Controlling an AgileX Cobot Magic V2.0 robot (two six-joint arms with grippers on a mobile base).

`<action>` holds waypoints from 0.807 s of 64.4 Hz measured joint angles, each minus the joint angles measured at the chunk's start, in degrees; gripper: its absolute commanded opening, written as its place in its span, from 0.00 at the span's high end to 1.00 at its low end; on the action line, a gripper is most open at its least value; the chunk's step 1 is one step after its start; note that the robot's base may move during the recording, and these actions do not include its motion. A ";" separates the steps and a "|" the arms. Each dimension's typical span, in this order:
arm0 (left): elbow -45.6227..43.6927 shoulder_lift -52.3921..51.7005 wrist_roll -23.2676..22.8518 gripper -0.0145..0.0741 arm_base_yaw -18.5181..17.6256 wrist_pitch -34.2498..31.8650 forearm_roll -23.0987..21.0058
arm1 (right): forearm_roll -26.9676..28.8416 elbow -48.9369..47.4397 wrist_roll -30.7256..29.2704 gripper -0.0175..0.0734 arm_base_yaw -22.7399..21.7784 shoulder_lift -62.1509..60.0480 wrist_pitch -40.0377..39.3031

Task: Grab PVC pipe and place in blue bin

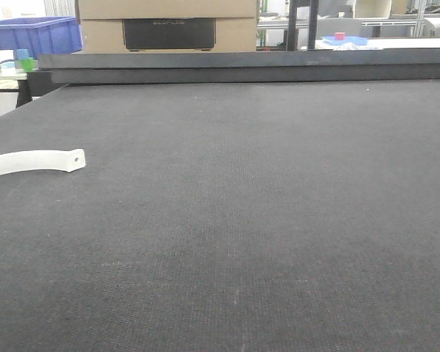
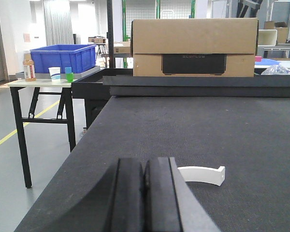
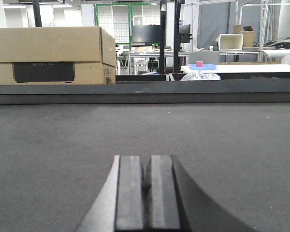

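Left tool and right tool: both pressed together, gripping nothing, low over worktop. Pipe lies flat on worktop, left side, just right of left tool. Bin far left, off worktop.

- left gripper: two flat slab fingers, matte black, tips cut square, inner faces meeting along a thin dark seam.
- Its outer flanks flare wide toward the camera. The one on the right of the view catches light and reads mid-grey, the other is near black.
- right gripper: same build, charcoal fingers with blunt flat tips. There is a small notch in the seam partway down.
- Its flanks curve outward too, with a pale grey edge on the view's left and black on the right.
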 measured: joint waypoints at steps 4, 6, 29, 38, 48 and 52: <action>0.00 0.00 0.00 0.96 0.00 0.00 0.00 | 0.00 0.00 0.00 0.99 0.00 0.00 0.00; 0.00 0.00 0.00 0.96 0.00 0.00 0.00 | 0.00 0.00 0.00 0.99 0.00 0.00 0.00; 0.00 0.00 0.00 0.96 0.00 0.00 0.00 | 0.00 0.00 0.00 0.99 0.00 0.00 0.00; 0.00 0.00 0.00 0.96 0.00 0.00 0.00 | 0.00 0.00 0.00 0.99 0.00 0.00 0.00; 0.00 0.00 0.00 0.96 0.00 0.00 0.00 | 0.00 0.00 0.00 0.99 0.00 0.00 0.00; 0.00 0.00 0.00 0.96 0.00 0.00 0.00 | 0.00 0.00 0.00 0.99 0.00 0.00 0.00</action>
